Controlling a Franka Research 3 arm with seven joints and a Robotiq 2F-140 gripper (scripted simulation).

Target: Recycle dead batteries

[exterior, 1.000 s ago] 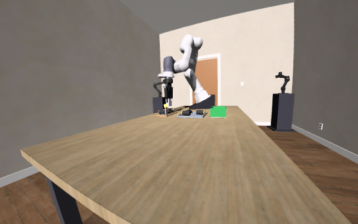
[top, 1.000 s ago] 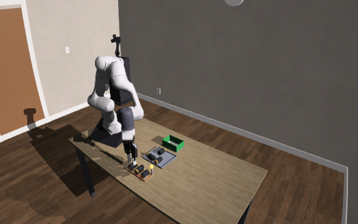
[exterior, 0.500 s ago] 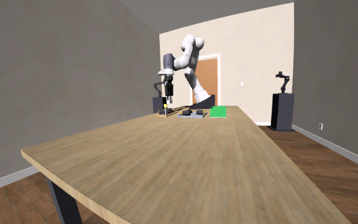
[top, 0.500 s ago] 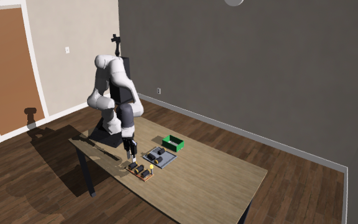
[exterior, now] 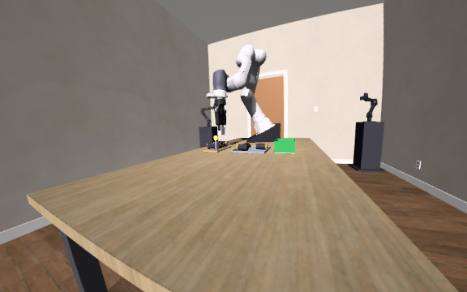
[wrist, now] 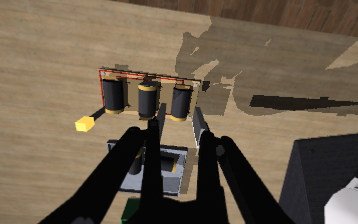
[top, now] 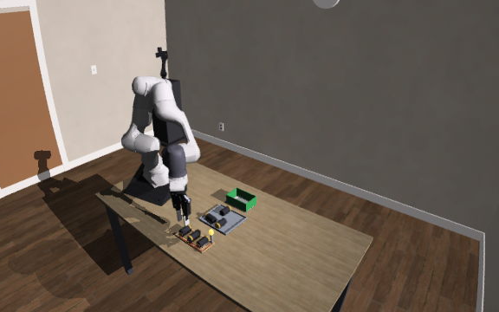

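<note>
My gripper (top: 183,219) (exterior: 221,130) (wrist: 179,112) is partly open and empty, above the end of the holder board (exterior: 210,151) (wrist: 131,97) farthest from the bulb. Three black batteries lie side by side in the holder: one near the bulb (top: 203,242) (wrist: 114,95), a middle one (top: 194,235) (wrist: 148,102) and an end one (top: 184,230) (wrist: 181,102). The bulb (top: 210,232) (exterior: 216,138) (wrist: 84,124) is bright yellow and looks lit. Three more batteries (top: 210,217) (top: 225,211) (top: 220,223) lie on the grey tray. The green recycling box (top: 234,201) (exterior: 284,146) stands upright; its floor is partly hidden.
The grey tray (top: 228,231) (exterior: 250,152) lies between the holder and the green box. The bulb's post rises beside the holder. The holder is near the long edge of the table (top: 293,243) (exterior: 233,211). The arm's dark base is behind the gripper.
</note>
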